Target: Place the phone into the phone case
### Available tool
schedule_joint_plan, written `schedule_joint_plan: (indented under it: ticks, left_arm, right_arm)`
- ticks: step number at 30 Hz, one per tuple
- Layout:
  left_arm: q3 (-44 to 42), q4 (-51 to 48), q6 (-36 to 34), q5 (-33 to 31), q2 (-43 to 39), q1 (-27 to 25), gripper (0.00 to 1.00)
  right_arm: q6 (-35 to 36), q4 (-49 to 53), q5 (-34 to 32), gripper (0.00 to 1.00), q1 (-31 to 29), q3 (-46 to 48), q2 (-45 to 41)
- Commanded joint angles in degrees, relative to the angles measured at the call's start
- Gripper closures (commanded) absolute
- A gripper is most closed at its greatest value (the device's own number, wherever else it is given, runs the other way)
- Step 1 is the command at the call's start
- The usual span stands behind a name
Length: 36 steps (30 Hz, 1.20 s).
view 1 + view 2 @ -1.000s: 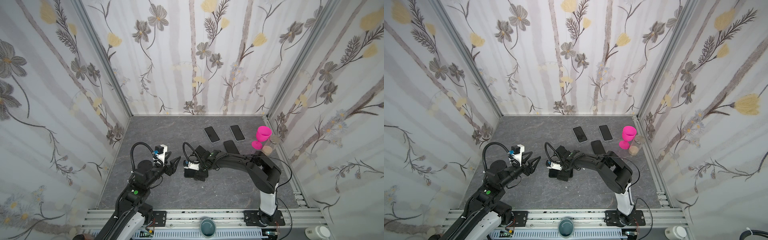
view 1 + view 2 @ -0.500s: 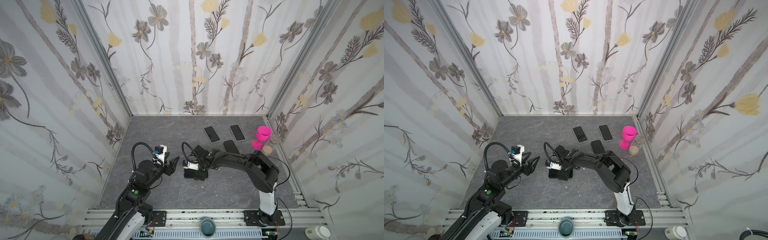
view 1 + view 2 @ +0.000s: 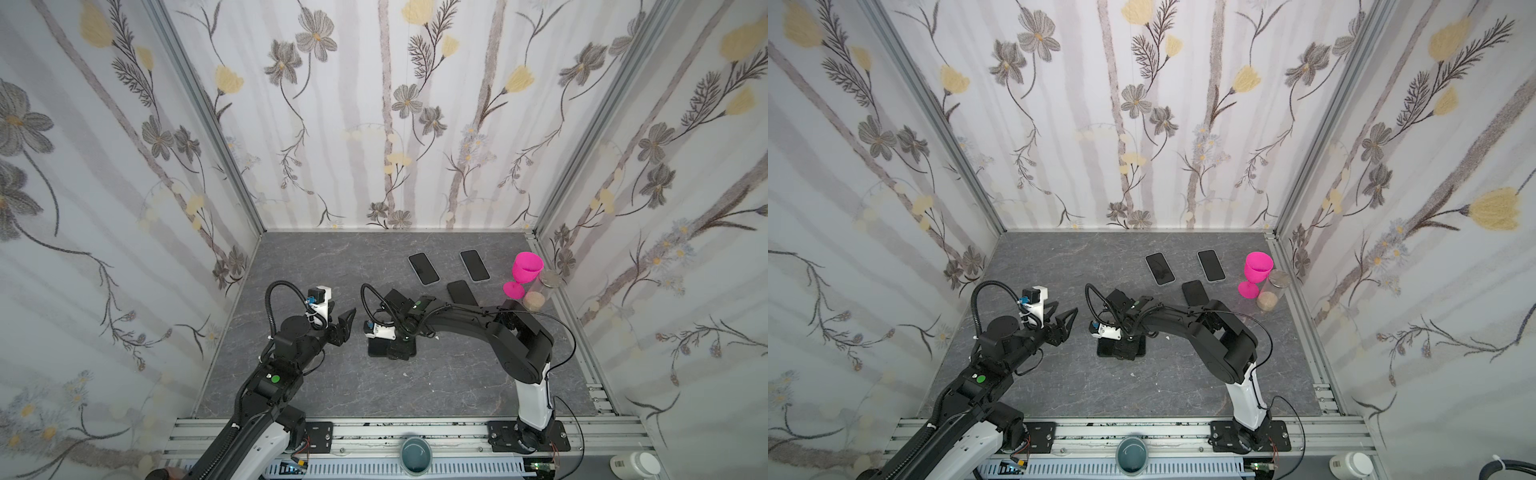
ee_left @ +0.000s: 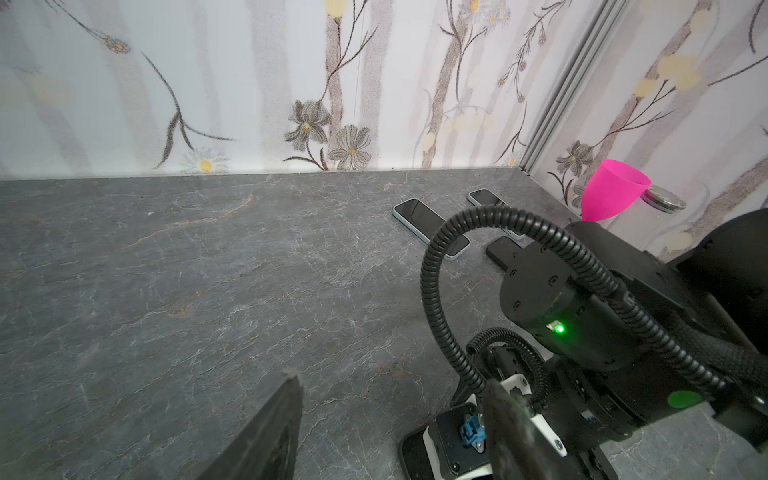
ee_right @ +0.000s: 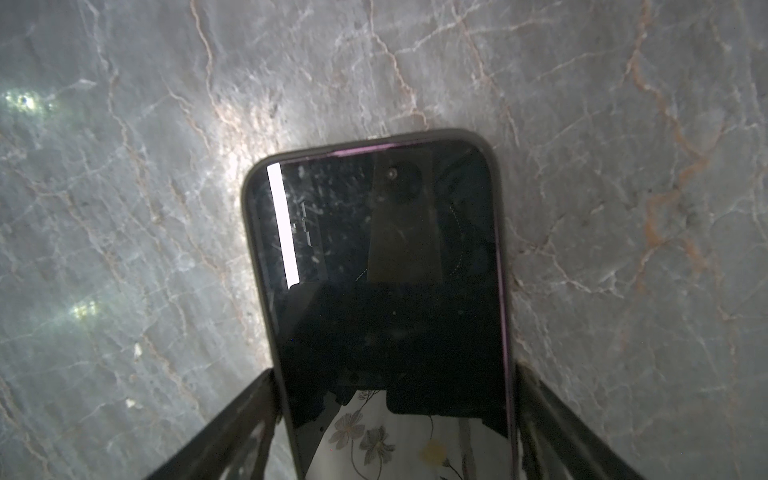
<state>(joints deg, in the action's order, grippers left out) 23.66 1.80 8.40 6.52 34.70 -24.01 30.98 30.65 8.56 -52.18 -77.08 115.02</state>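
Note:
A dark phone [image 5: 374,249] lies screen-up on the grey table, set inside a dark phone case whose rim [image 5: 436,136] frames it. My right gripper [image 5: 395,370] points down over it, and its fingers [image 5: 249,407] press against both long sides. In both top views that gripper [image 3: 392,347] [image 3: 1121,349] covers most of the phone [image 3: 376,351] [image 3: 1105,350]. My left gripper [image 3: 343,324] [image 3: 1065,322] [image 4: 392,380] hovers open a short way to the left, with nothing between its fingers.
Two light-edged phones [image 3: 423,268] [image 3: 474,265] and a black one [image 3: 460,292] lie at the back right. A pink goblet [image 3: 524,276] and a glass jar [image 3: 540,291] stand by the right wall. A teal cup [image 3: 416,454] sits on the front rail.
The right gripper's jaws have narrowed onto the phone's sides. The left gripper has barely moved and its jaws have widened slightly.

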Motion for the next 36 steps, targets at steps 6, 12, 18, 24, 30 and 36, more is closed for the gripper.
schedule_joint_plan:
  ticks: [6, 12, 18, 24, 30, 36]
  left_arm:
    - [-0.45, 2.03, 8.48, -9.97, 2.0, 0.02, 0.33]
    - [-0.05, 6.57, 12.44, -13.73, 5.62, 0.04, 0.33]
    - [-0.09, 12.95, 14.43, -15.34, 10.75, 0.06, 0.34]
    - [-0.27, 18.76, 17.23, -19.04, 16.61, 0.1, 0.34]
    - [-2.33, 22.54, 18.62, -21.86, 20.47, 0.1, 0.33]
    - [-7.49, 32.91, 19.62, -28.01, 22.81, 0.11, 0.32]
  right_arm:
    - [-3.8, 4.1, -6.63, 0.43, 1.04, 1.2, 0.2]
    - [-16.93, 1.48, -8.79, 0.42, 3.13, 3.54, -1.79]
    - [-30.95, -2.44, -9.83, 0.42, 4.74, 8.24, -5.24]
    - [-44.86, -4.53, -15.99, 0.39, 10.99, 13.28, -7.37]
    - [-52.68, -7.99, -16.48, 0.34, 13.82, 16.9, -8.96]
    - [-59.95, -13.18, -16.25, 0.26, 15.08, 19.42, -11.98]
